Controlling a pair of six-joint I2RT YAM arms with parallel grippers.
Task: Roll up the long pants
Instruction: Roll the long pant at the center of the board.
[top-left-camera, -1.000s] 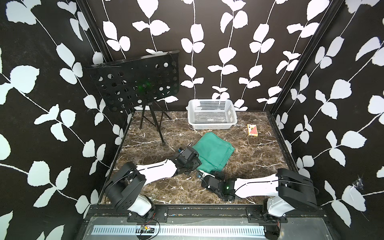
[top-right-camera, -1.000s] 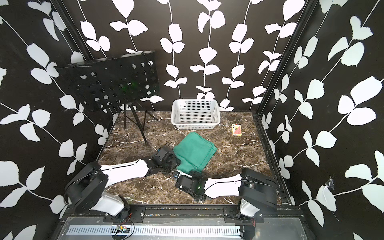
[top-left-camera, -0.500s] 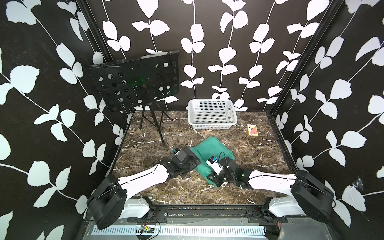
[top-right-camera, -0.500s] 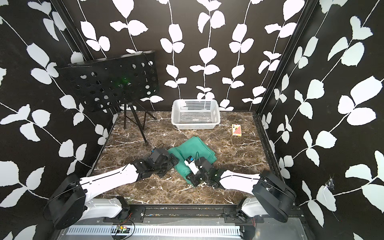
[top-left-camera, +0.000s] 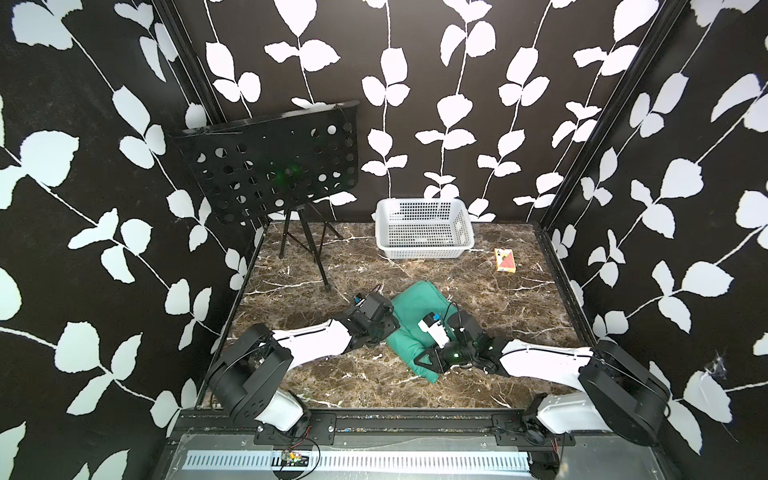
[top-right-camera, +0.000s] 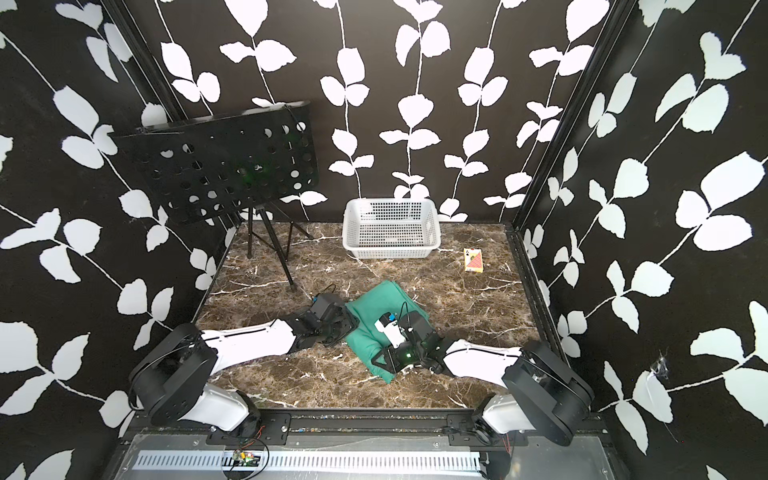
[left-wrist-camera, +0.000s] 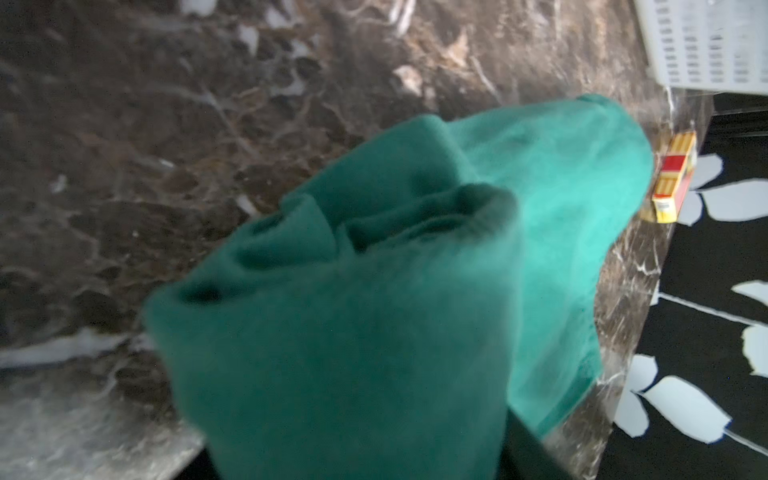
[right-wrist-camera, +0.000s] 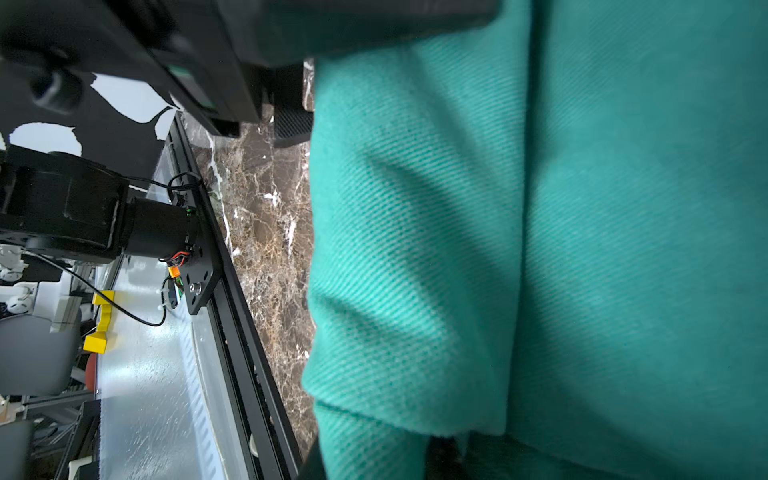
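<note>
Brown marble tabletop (top-left-camera: 498, 316). Teal-green soft cloth long pants (top-left-camera: 415, 307): partly rolled bundle, mid-table (white mesh plastic basket (top-left-camera: 424, 249) behind, apart). Left gripper (top-left-camera: 385, 331) and right gripper (top-left-camera: 428, 361): both against the cloth, jaw state cannot be told.

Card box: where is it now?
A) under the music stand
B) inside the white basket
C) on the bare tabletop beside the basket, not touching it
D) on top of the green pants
C: in both top views the card box lies flat on the tabletop, apart from the white basket and well away from the long pants.
</note>
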